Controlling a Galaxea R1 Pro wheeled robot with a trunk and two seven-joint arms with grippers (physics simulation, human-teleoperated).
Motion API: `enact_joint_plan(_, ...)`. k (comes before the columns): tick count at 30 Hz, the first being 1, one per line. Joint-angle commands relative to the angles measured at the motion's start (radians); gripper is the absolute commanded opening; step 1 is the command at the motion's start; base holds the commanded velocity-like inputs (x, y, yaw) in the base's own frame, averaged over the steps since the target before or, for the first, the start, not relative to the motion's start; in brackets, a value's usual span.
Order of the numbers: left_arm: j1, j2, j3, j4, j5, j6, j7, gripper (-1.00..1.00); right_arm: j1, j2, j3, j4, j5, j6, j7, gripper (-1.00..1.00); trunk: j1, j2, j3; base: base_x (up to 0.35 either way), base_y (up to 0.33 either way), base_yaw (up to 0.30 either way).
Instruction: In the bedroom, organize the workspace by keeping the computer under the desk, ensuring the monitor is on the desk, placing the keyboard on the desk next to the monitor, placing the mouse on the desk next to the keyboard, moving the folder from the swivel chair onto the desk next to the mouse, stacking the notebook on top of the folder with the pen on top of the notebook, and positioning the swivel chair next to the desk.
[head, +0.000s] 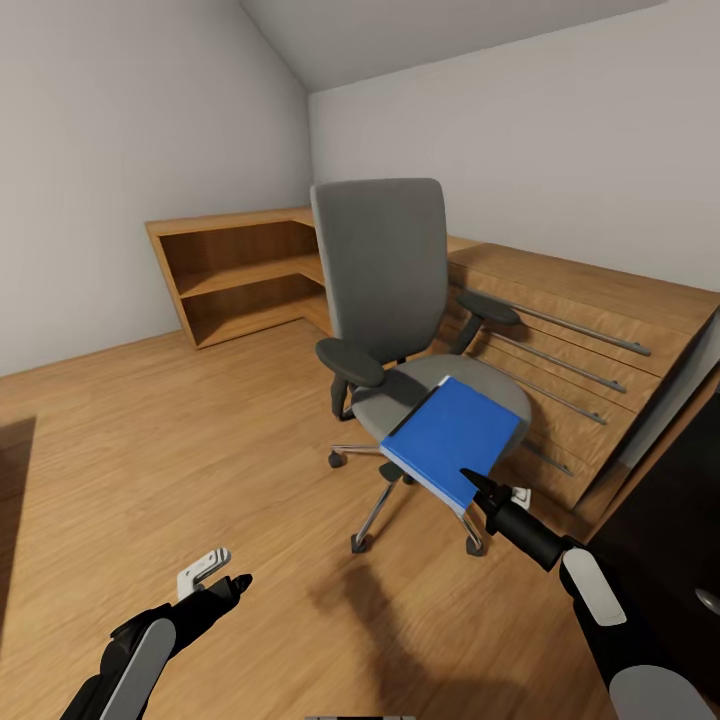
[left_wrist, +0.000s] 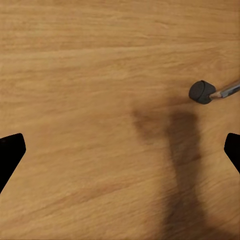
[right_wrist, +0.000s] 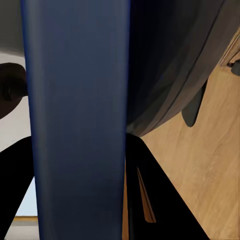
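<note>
Blue folder (head: 452, 438) tilted over the seat's front edge, on the grey swivel chair (head: 385, 290), right gripper (head: 478, 487) clamped on the folder's near corner (spine between its fingers in the wrist view), left gripper (head: 226, 572) spread wide, empty, low over wood floor (head: 150, 440), wooden drawers (head: 590, 340) behind.

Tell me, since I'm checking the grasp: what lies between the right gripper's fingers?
The blue folder: in the right wrist view its edge runs between the fingers of the right gripper; the head view shows that gripper at the folder's near corner, over the swivel chair seat.
</note>
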Motion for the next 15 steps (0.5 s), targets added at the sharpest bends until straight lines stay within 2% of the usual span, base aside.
enact_joint_plan(1, 0.0, 0.0, 0.0, 0.0, 0.011, 0.003, 0.009, 1.0, 0.0, 0.0, -0.002, 0.001, 0.004, 0.004, 0.0, -1.0, 0.0, 0.0, -0.001, 0.0, 0.0, 0.0)
enact_joint_plan(15, 0.0, 0.0, 0.0, 0.009, 0.01, 0.003, 0.009, 1.0, -0.001, 0.0, -0.006, 0.001, 0.004, 0.004, -0.007, -1.0, 0.0, 0.0, -0.001, 0.0, 0.0, 0.0)
